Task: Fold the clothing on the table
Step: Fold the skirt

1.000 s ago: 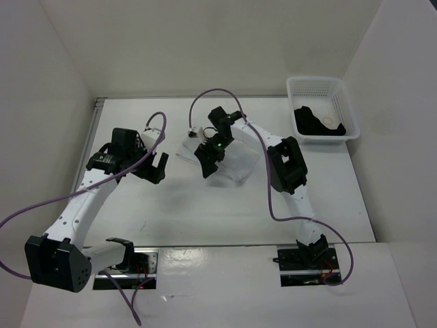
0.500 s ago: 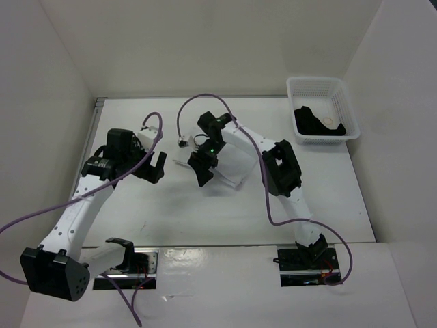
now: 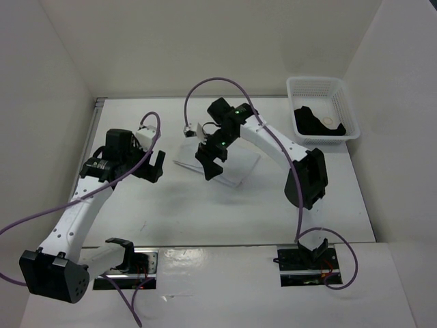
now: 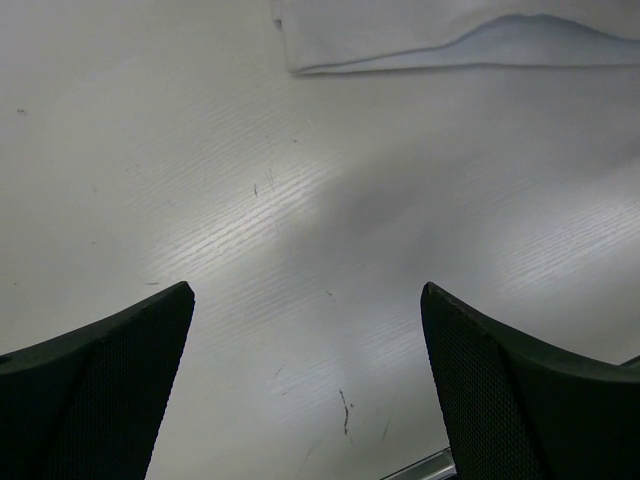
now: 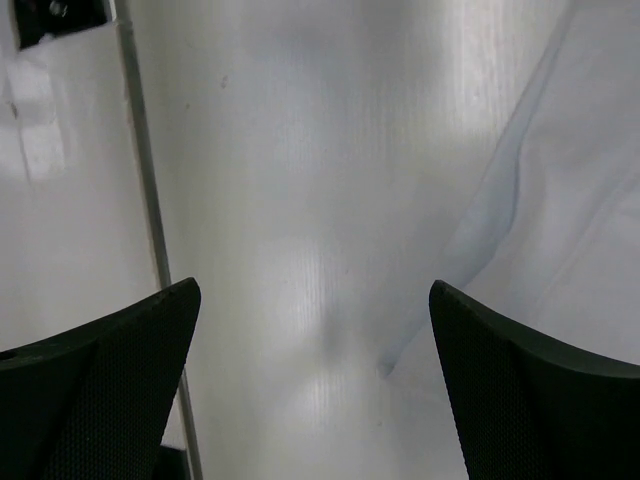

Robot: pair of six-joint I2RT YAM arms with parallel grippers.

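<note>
The clothing (image 3: pixel 240 166) is a white garment lying flat and folded in the middle of the table (image 3: pixel 205 212). My right gripper (image 3: pixel 210 166) hangs open above the garment's left edge, with nothing between its fingers. In the right wrist view the clothing (image 5: pixel 580 190) fills the right side, and its edge runs down between the open gripper's (image 5: pixel 315 385) fingers. My left gripper (image 3: pixel 155 167) stands open to the left of the garment, apart from it. In the left wrist view the clothing (image 4: pixel 440 30) lies at the top, well ahead of the empty gripper (image 4: pixel 305 385).
A white lattice basket (image 3: pixel 341 92) stands at the back right with a black garment (image 3: pixel 315 123) in it. A metal rail (image 5: pixel 140 200) runs along the table's edge in the right wrist view. White walls close in the left, back and right sides.
The clothing has settled from a raised fold to lying flat. My right arm has stretched out, its elbow swinging to the right, while its open gripper stays over the garment. The left gripper has barely shifted.
</note>
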